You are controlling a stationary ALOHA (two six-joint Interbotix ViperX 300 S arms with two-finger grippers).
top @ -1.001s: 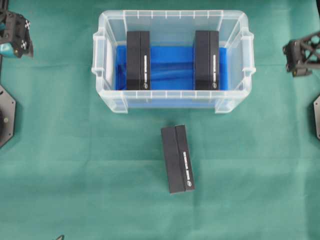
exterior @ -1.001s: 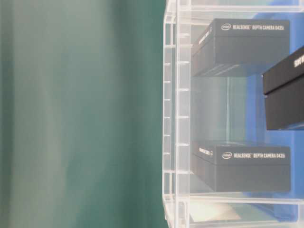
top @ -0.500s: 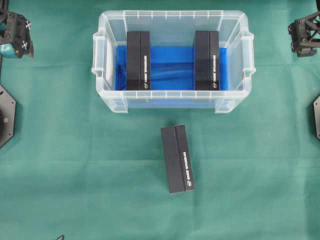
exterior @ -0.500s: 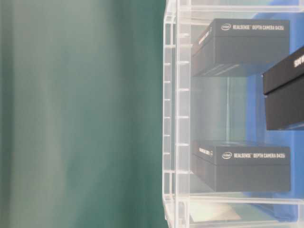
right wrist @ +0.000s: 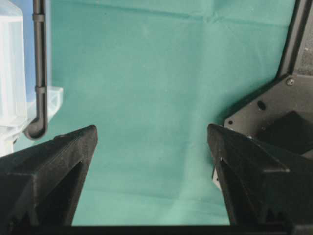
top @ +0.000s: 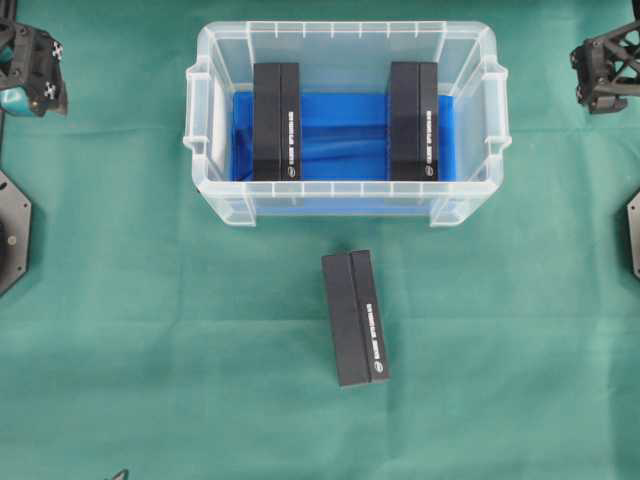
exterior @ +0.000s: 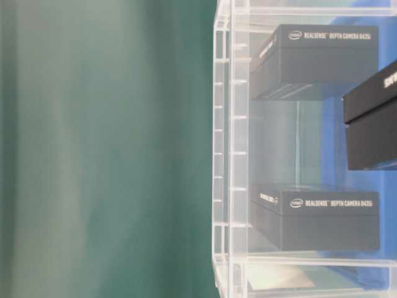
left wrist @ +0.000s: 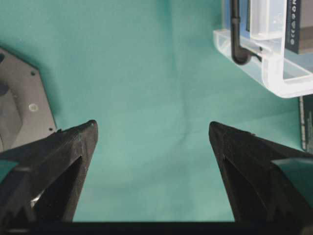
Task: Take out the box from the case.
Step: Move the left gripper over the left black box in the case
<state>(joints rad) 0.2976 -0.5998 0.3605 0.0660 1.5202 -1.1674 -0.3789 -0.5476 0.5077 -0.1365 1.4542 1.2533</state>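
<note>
Only the right gripper (top: 603, 78) had drifted away from the case (top: 347, 35), jaws spread like the left gripper's (left wrist: 152, 132), leaving two boxes inside.

The case (top: 470, 205) was glossy translucent plastic, lined with blue cloth (top: 340, 135); the boxes (top: 355, 318) looked matt black; green cloth covered the tabletop (top: 150, 350).

Only the right gripper (top: 606, 75) has moved: in the overhead view, 1 s ago it sat at the right edge level w/ the middle of the case (top: 495, 95); now it sits higher up that edge, level w/ the case's upper part, and slightly further right than before, jaws wide
</note>
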